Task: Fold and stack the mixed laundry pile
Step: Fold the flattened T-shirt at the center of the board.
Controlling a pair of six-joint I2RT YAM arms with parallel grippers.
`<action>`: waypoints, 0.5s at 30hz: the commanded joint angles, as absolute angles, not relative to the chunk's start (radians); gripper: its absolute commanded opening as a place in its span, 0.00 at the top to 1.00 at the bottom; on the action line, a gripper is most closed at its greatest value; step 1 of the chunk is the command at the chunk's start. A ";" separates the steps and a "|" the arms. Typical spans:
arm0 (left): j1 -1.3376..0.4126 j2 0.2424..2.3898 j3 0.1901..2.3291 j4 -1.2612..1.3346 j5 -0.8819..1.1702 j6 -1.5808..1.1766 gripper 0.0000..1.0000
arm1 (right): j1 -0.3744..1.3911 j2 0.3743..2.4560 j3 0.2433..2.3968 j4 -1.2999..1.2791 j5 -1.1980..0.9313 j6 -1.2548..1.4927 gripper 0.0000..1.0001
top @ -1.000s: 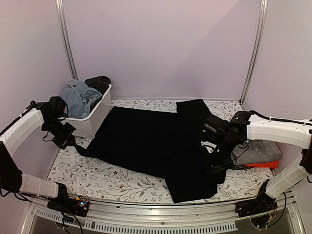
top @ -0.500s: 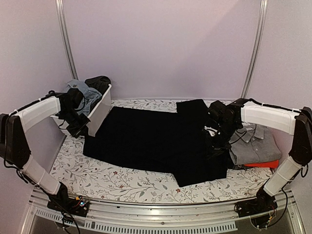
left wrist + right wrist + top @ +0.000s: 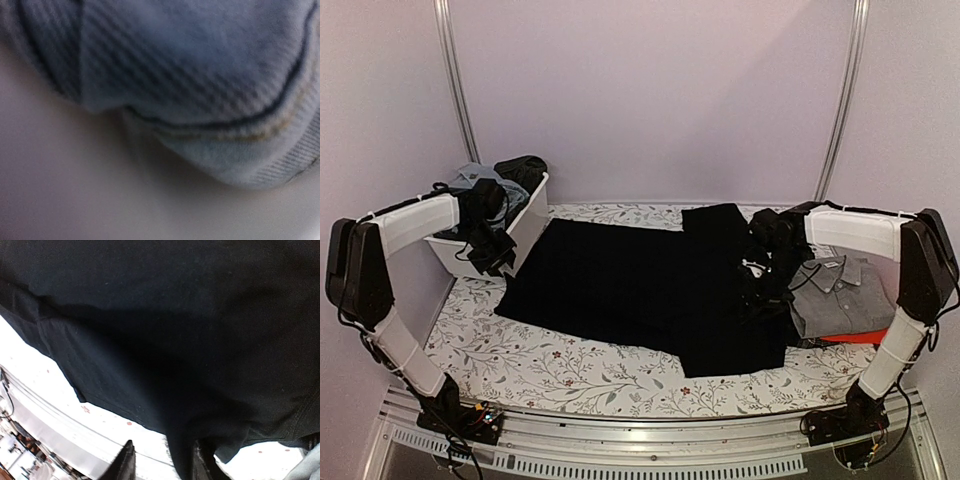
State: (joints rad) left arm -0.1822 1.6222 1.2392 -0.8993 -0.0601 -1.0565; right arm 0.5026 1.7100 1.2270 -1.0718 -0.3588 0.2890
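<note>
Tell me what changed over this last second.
The left gripper let go of the black garment and swung up to the white tub, close to the denim. The right gripper pulled the garment's near flap farther back; its jaws now stand apart. Tub and grey shirt stayed put.

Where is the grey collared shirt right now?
In the overhead view, the grey collared shirt lies folded at the right side of the table, on top of a red garment and just right of the big black garment.

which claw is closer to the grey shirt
Right. The right claw is over the black garment beside the grey shirt; the left claw is far across at the white tub.
</note>
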 commanded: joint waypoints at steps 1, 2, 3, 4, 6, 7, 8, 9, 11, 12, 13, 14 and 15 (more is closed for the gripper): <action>-0.191 1.625 1.274 -0.880 -0.091 -1.003 0.50 | 0.499 1.705 1.289 -1.077 -0.336 0.298 0.48; -0.194 1.610 1.281 -0.876 -0.107 -0.976 0.37 | 0.497 1.690 1.299 -1.083 -0.326 0.305 0.46; -0.200 1.597 1.289 -0.866 -0.123 -0.939 0.31 | 0.497 1.668 1.304 -1.089 -0.321 0.312 0.43; -0.209 1.585 1.297 -0.861 -0.141 -0.892 0.25 | 0.497 1.656 1.305 -1.094 -0.320 0.315 0.42; -0.235 1.558 1.296 -0.832 -0.153 -0.783 0.14 | 0.497 1.618 1.278 -1.080 -0.360 0.319 0.40; -0.249 1.541 1.284 -0.797 -0.123 -0.718 0.10 | 0.497 1.580 1.256 -1.065 -0.396 0.324 0.39; -0.262 1.518 1.252 -0.753 -0.064 -0.648 0.09 | 0.498 1.555 1.229 -1.049 -0.432 0.328 0.39; -0.275 1.492 1.222 -0.701 -0.001 -0.590 0.09 | 0.501 1.523 1.204 -1.041 -0.459 0.337 0.38; -0.314 1.439 1.159 -0.587 0.155 -0.501 0.05 | 0.517 1.475 1.156 -1.038 -0.481 0.360 0.38; -0.345 1.430 1.140 -0.552 0.211 -0.467 0.02 | 0.534 1.458 1.139 -1.037 -0.487 0.368 0.39; -0.381 1.427 1.121 -0.518 0.254 -0.431 0.01 | 0.550 1.449 1.119 -1.034 -0.494 0.377 0.39; -0.416 1.419 1.092 -0.465 0.306 -0.401 0.00 | 0.569 1.440 1.097 -1.025 -0.513 0.400 0.40; -0.456 1.407 1.063 -0.418 0.335 -0.385 0.00 | 0.589 1.436 1.072 -1.014 -0.529 0.416 0.41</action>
